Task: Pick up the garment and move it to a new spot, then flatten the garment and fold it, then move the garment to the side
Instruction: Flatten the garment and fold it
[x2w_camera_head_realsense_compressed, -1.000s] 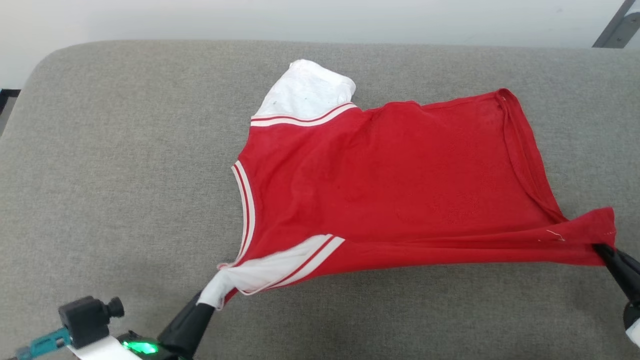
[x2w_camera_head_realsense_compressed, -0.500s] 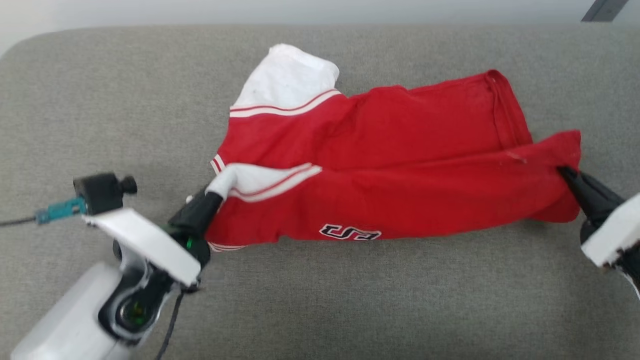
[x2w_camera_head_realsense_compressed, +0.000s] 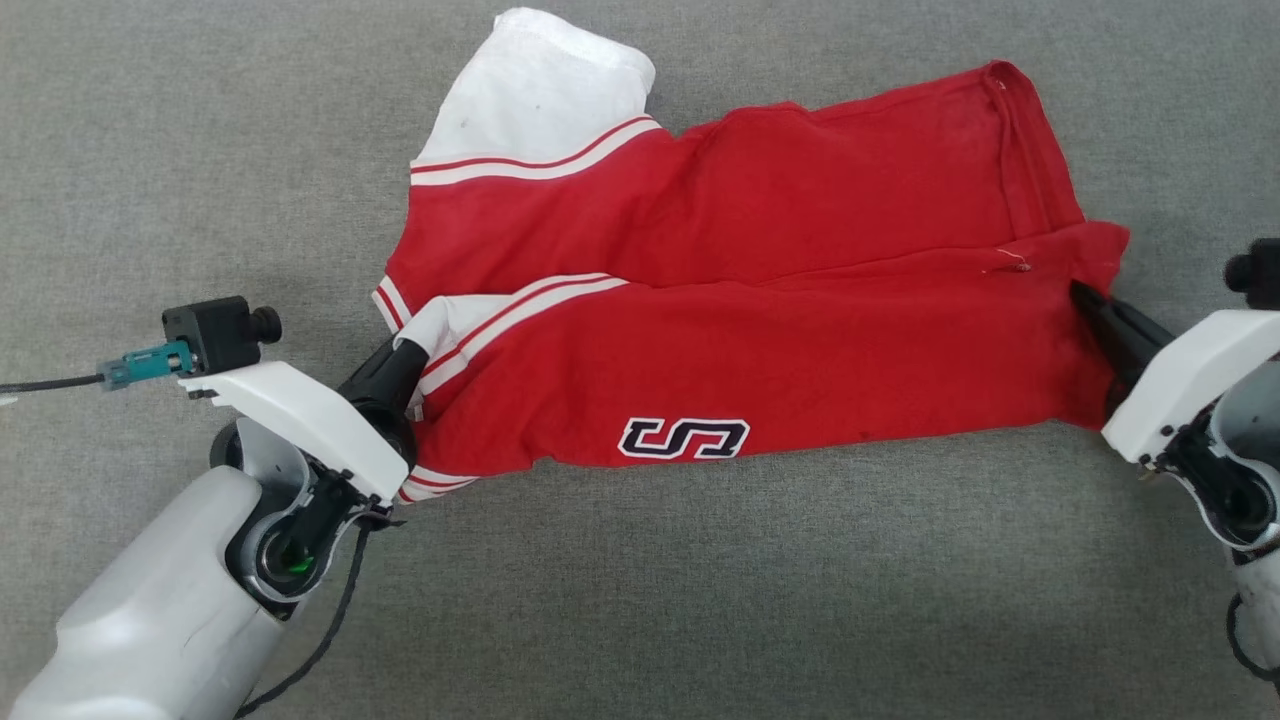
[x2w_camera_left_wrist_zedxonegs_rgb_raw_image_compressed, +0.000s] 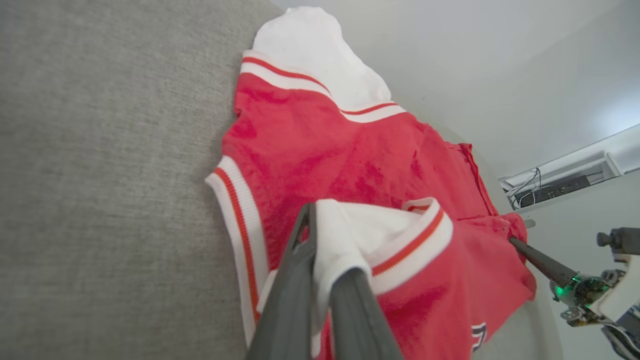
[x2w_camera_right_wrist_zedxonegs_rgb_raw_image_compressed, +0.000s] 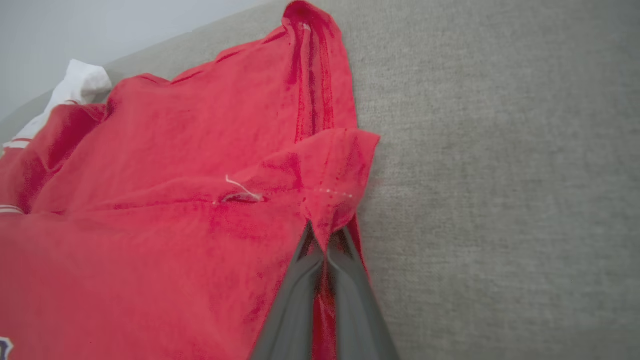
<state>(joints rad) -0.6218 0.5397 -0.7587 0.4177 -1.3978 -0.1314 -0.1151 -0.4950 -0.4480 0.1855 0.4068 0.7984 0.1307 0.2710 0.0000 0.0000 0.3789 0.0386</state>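
You are looking at the garment (x2w_camera_head_realsense_compressed: 760, 300) lying across the middle of the head view on the grey padded surface (x2w_camera_head_realsense_compressed: 200, 150). Its near half is lying doubled over the rest and hiding the layers beneath. A black-and-white print (x2w_camera_head_realsense_compressed: 684, 438) is showing near the lower edge, and it is hard to read. Your left pincer (x2w_camera_head_realsense_compressed: 408, 350) is clamping the white sleeve (x2w_camera_head_realsense_compressed: 450, 322) at centre left, with cloth covering its fingertips. Your right pincer (x2w_camera_head_realsense_compressed: 1082, 296) is pinching a red corner at centre right, jaws together on the fabric. The far sleeve (x2w_camera_head_realsense_compressed: 540, 90) is reaching almost to the top edge, and the frame is cutting off both forearms.
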